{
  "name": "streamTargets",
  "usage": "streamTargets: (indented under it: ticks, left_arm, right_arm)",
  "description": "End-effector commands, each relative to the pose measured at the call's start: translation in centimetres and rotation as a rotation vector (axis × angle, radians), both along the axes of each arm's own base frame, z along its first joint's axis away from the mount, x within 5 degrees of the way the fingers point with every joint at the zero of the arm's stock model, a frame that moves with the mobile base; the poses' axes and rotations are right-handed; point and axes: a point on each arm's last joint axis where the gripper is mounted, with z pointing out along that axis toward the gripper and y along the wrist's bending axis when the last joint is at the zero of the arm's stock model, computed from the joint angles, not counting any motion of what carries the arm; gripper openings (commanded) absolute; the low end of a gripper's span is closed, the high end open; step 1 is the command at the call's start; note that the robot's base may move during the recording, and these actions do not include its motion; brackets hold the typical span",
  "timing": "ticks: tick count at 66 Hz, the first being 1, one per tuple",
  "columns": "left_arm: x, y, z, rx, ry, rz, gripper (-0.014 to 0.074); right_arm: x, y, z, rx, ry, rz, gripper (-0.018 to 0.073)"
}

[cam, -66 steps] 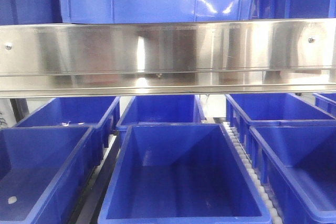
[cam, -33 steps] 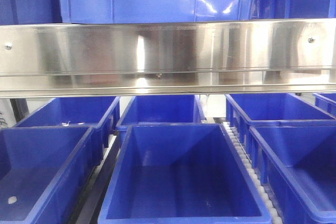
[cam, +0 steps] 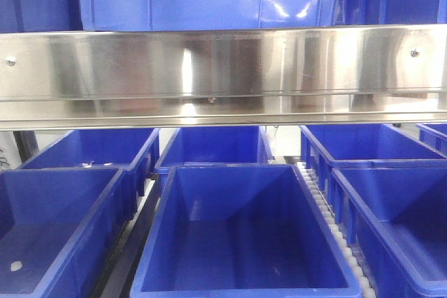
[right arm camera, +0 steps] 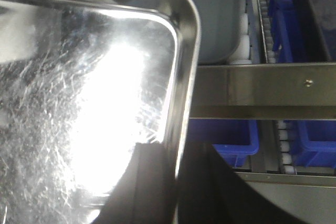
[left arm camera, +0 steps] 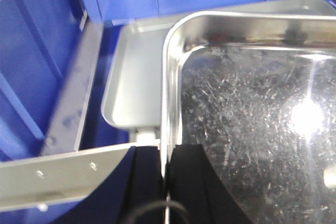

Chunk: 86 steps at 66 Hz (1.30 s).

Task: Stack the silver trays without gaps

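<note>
Blue bins [cam: 237,242] all round. The left gripper [left arm camera: 165,153] and right gripper [right arm camera: 176,153] each pinch the tray [left arm camera: 252,119] by a rim. I'd keep it level, corners lined up over the second tray [left arm camera: 131,77] just ahead.

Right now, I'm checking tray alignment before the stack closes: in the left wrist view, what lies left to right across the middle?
blue bin wall → grey frame bar → lower silver tray → held silver tray
</note>
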Motion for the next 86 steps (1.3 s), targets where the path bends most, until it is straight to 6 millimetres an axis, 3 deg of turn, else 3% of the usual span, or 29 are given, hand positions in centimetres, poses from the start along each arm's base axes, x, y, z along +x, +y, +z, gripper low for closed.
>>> streamTargets:
  ticks: [1,12,24,48,60,71,86]
  left_arm:
    - [0.2,-1.5,0.3,-0.171,0.034,-0.127,-0.0016]
    - [2.4,-1.3,0.5,-0.248,0.054,-0.154,-0.0016]
    - [5.4,-1.6,-0.1,-0.246,0.133,-0.175,-0.0016]
    - [13.2,-0.5,0.7,-0.271,0.155,-0.14,-0.0016]
    - [16.2,-0.3,-0.6,-0.274,0.188,-0.093,-0.0016]
    - [17.6,-0.2,-2.1,-0.266,0.21,-0.071,-0.0016]
    - [19.6,0.3,-4.0,-0.278,0.217,-0.044,-0.0016]
  right_arm:
    - [0.8,1.6,1.8,0.107,-0.098,0.1,-0.0015]
    - [3.1,2.0,3.1,0.081,-0.117,0.11,-0.0015]
    - [7.0,2.7,3.5,0.103,-0.087,0.127,-0.0015]
    - [14.4,3.6,1.7,0.116,-0.089,0.077,-0.0015]
    - [17.2,3.5,2.1,0.12,-0.117,0.049,-0.0015]
    - [19.1,3.5,2.6,0.114,-0.145,0.047,-0.0015]
    - [21.8,4.0,0.8,0.087,-0.132,0.038,-0.0015]
